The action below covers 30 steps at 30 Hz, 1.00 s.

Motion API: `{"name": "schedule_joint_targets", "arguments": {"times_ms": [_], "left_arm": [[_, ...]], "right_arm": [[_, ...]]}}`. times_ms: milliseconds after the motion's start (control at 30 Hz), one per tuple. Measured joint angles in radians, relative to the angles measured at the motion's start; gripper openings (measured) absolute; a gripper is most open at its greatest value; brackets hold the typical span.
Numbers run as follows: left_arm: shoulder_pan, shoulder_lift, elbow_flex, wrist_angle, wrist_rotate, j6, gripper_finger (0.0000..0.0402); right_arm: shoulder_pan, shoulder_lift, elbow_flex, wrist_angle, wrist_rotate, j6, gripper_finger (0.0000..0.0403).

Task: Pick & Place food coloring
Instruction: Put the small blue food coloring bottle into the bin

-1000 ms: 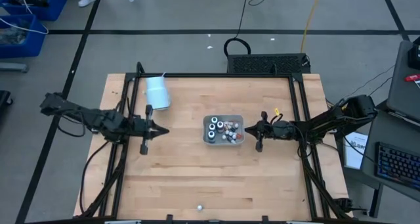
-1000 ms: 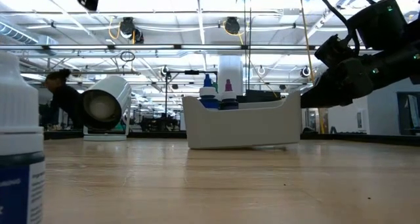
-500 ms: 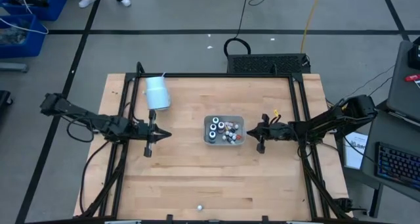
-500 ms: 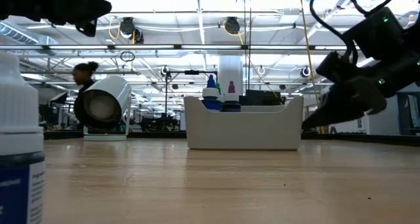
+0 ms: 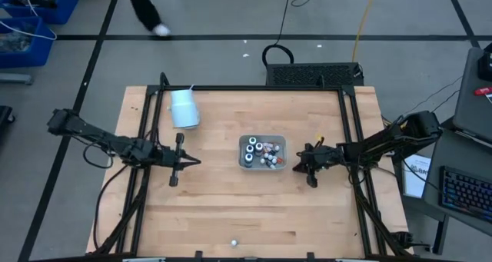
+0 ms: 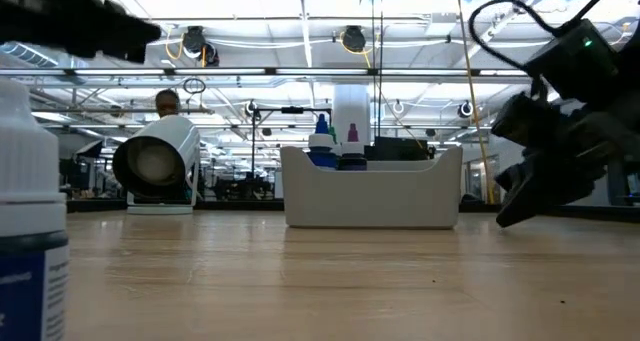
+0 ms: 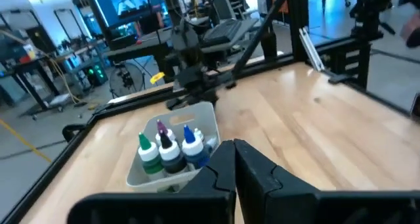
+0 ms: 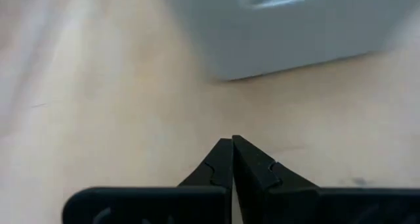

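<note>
The food coloring bottles (image 5: 260, 152) stand together in a white rectangular tray (image 5: 243, 163) at mid table; the left wrist view shows green, purple and blue caps on the bottles (image 7: 169, 148). One more small bottle (image 5: 234, 243) stands alone by the near edge and looms large in the low view (image 6: 25, 231). My left gripper (image 5: 198, 161) hovers shut to the left of the tray, pointing at it. My right gripper (image 5: 297, 164) is shut just off the tray's near right corner, low over the wood (image 8: 231, 142).
A pale cylindrical cup (image 5: 184, 108) lies on its side near the far left of the table, its open mouth facing the low camera (image 6: 158, 166). Black frame rails run along the left, right and far edges. Bare wood stretches between the tray and the near edge.
My right gripper has drawn back from the tray's right end, toward the near edge and a little right, and sunk lower. The tray's right end, slightly raised a second ago, now rests flat. My left gripper has drifted toward the near edge and a little toward the tray.
</note>
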Motion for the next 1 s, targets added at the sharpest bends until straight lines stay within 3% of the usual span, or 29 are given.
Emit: {"name": "schedule_joint_targets", "arguments": {"times_ms": [200, 300, 467, 700, 1000], "left_arm": [[0.011, -0.001, -0.203, 0.29, -0.039, 0.02, 0.0004], [0.02, -0.001, -0.192, 0.242, -0.1, -0.023, 0.0005], [0.023, -0.01, -0.19, 0.247, -0.099, -0.016, 0.0003], [-0.03, -0.055, -0.19, 0.293, -0.136, 0.076, 0.0002], [-0.148, -0.203, -0.19, 0.264, -0.233, 0.23, 0.0001]], "right_arm": [[0.042, 0.0, 0.0, 0.093, -0.09, -0.041, 0.0], [0.05, 0.0, 0.0, 0.132, -0.127, -0.059, 0.0], [0.069, 0.0, 0.0, 0.17, -0.128, -0.061, 0.0], [0.133, 0.0, 0.0, 0.223, -0.113, -0.097, 0.0], [0.205, 0.0, 0.0, 0.283, -0.065, -0.114, 0.0]]}}
